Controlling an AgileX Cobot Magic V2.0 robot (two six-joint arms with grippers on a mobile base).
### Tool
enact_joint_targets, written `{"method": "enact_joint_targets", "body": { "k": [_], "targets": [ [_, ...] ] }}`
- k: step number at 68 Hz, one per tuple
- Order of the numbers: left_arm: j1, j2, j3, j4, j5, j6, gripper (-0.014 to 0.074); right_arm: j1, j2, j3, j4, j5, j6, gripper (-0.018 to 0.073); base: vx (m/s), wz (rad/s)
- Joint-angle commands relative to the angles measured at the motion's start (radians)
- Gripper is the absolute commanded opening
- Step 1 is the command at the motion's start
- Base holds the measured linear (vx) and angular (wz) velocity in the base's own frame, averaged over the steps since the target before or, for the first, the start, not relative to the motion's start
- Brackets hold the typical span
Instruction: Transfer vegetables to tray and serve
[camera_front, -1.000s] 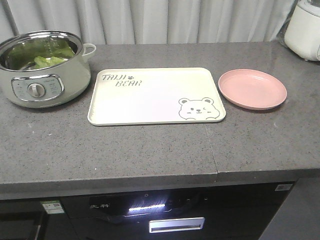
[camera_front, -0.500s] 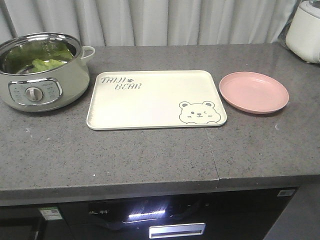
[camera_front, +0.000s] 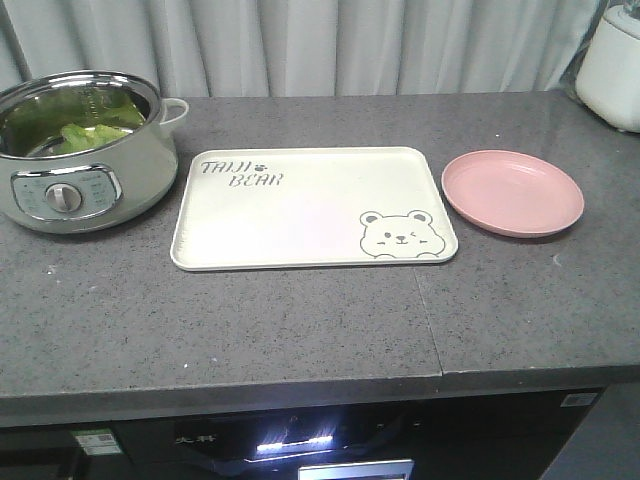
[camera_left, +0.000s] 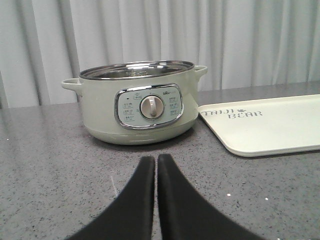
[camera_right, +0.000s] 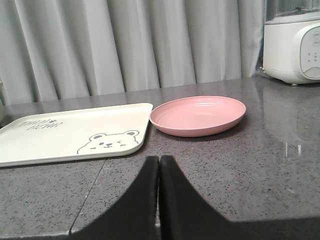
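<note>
Grey speckled stone worktop (camera_front: 300, 330) fills my front view. At its centre lies the cream rectangular plastic tray (camera_front: 300, 215), with rounded corners, a grey winking bear drawing and "TAIJI BEAR" lettering. At the tray's ten o'clock stands a pale green round electric pot (camera_front: 130, 185) with a steel rim and a front dial. The crinkly bright green lettuce leaf (camera_front: 85, 135) lies inside that pot. At the tray's three o'clock, just beside it but not touching, sits a shallow round pink plate (camera_front: 512, 192). A white kitchen appliance (camera_front: 612, 65) stands at two o'clock, cut off by the picture's edge. My left gripper (camera_left: 156, 162), black fingers pressed together, faces the pot's dial. My right gripper (camera_right: 159, 162), also pressed together, faces the gap between tray and plate.
</note>
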Motion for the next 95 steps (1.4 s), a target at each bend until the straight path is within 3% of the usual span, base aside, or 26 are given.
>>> {"method": "enact_joint_targets", "body": {
  "k": [1, 95],
  "targets": [
    [0.000, -0.014, 0.027, -0.005, -0.076, -0.005, -0.0006, 0.002, -0.006, 0.016, -0.003, -0.076, -0.004, -0.0006, 0.03, 0.00],
    [0.000, -0.014, 0.027, -0.005, -0.076, -0.005, -0.0006, 0.002, -0.006, 0.016, -0.003, -0.076, -0.004, -0.0006, 0.03, 0.00]
  ]
}}
